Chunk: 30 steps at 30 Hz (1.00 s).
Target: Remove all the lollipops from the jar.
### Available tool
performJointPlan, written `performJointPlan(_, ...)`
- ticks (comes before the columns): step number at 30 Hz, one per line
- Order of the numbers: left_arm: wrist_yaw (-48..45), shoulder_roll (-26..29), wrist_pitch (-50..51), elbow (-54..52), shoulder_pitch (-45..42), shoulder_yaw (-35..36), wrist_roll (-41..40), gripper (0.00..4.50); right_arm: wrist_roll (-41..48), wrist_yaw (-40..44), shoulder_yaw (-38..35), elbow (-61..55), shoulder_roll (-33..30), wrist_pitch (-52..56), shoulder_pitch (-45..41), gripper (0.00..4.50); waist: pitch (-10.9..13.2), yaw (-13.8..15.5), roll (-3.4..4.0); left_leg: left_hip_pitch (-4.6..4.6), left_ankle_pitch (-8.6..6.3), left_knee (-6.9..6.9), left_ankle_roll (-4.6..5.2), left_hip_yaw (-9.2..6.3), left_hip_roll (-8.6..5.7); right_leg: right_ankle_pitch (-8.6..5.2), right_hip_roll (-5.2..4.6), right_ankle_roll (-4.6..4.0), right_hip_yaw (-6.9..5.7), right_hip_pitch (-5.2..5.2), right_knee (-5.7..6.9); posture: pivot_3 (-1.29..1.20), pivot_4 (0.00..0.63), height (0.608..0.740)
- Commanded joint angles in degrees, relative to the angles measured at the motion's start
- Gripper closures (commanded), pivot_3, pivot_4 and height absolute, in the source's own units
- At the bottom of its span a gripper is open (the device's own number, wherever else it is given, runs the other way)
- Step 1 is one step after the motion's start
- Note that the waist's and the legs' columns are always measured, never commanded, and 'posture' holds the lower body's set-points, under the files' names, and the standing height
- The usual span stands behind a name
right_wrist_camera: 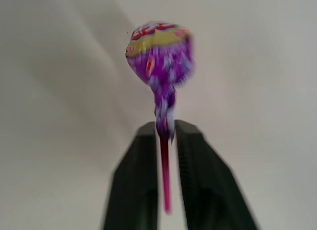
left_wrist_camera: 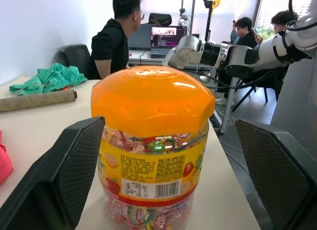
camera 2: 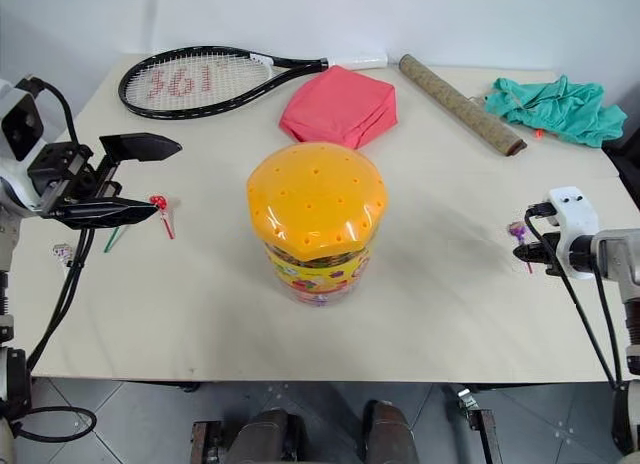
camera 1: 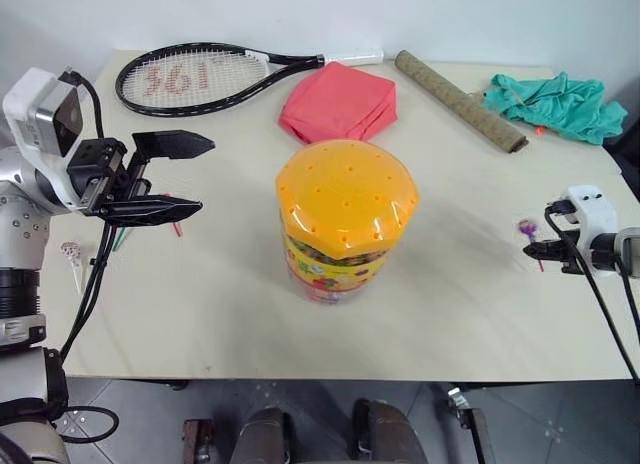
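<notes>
Jar (camera 1: 345,229) with an orange domed lid stands upright at the middle of the pale counter (camera 1: 450,314). Left pincer (camera 1: 175,176) hangs wide open and empty, well to the jar's left, above a red lollipop (camera 2: 158,202), with a pink-and-white lollipop (camera 1: 70,252) nearer the counter's left edge. Right pincer (right_wrist_camera: 165,133) is low at the counter's right side, its fingers (right_wrist_camera: 141,180) slightly parted with the purple lollipop (right_wrist_camera: 159,51) stick between them.

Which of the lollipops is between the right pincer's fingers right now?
The purple lollipop: its stick sits between the right pincer fingers at the table's right side. The red lollipop and pink-and-white lollipop lie on the table's left side.
</notes>
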Motion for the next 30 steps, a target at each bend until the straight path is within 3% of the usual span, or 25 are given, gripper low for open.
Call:
performJointPlan(1,-5.08,0.02,0.35,-0.78,-0.97,1.53,0.23,0.0,1.26,1.35,-4.3,-4.99,-2.07,1.05,2.58,2.47,0.0,-0.08,0.0,-0.01,0.0,0.0,0.0,-0.01,0.0,0.0,0.01,0.0,-0.01,0.0,0.0,0.0,0.15,0.74)
performJointPlan(8,-4.25,-0.05,1.12,-0.81,-0.36,1.48,1.24,0.0,7.18,6.01,-13.28,-20.75,-3.7,1.83,10.77,0.12,0.01,-0.12,0.03,0.0,0.0,0.0,0.0,0.0,0.02,0.0,0.02,0.0,0.01,0.0,0.0,0.0,0.15,0.74)
performJointPlan(11,-0.68,-0.95,4.12,0.6,-0.01,1.52,1.49,0.0,13.35,10.09,-21.35,-33.27,-1.28,-1.51,15.79,0.05,0.01,0.1,0.03,0.0,0.0,-0.02,0.0,-0.02,0.01,0.0,0.02,0.0,-0.01,0.0,-0.02,0.0,0.15,0.74)
performJointPlan(13,2.67,-1.53,3.51,2.38,0.96,1.12,4.63,0.0,14.13,11.32,-22.89,-37.52,1.47,-7.38,18.81,0.05,0.0,0.09,0.01,0.02,0.0,0.01,0.0,-0.04,0.01,0.0,0.03,0.0,0.0,0.03,-0.01,0.0,0.15,0.74)
performJointPlan(19,14.18,-3.58,4.08,2.73,7.16,1.75,11.61,0.0,11.99,18.44,-15.23,-44.79,5.09,-21.0,29.24,0.05,-0.02,0.28,-0.03,0.08,0.0,0.02,0.0,-0.11,-0.02,0.01,0.02,0.03,-0.04,0.2,-0.14,0.0,0.15,0.74)
performJointPlan(22,21.71,-5.35,6.06,-0.68,12.24,3.59,12.77,0.0,11.78,15.45,-10.9,-44.66,9.45,-22.28,30.38,0.05,-0.03,0.06,-0.06,0.1,0.0,0.03,0.0,-0.16,0.01,0.02,0.04,0.03,-0.06,0.21,-0.13,0.0,0.15,0.74)
performJointPlan(30,24.61,-11.67,7.16,-15.49,27.09,11.67,5.68,0.0,12.13,6.67,-7.85,-45.88,18.46,-21.7,32.22,0.05,-0.03,0.22,-0.05,0.09,0.0,0.04,-0.01,-0.5,0.02,0.01,0.01,0.02,-0.1,0.27,-0.13,0.0,0.15,0.74)
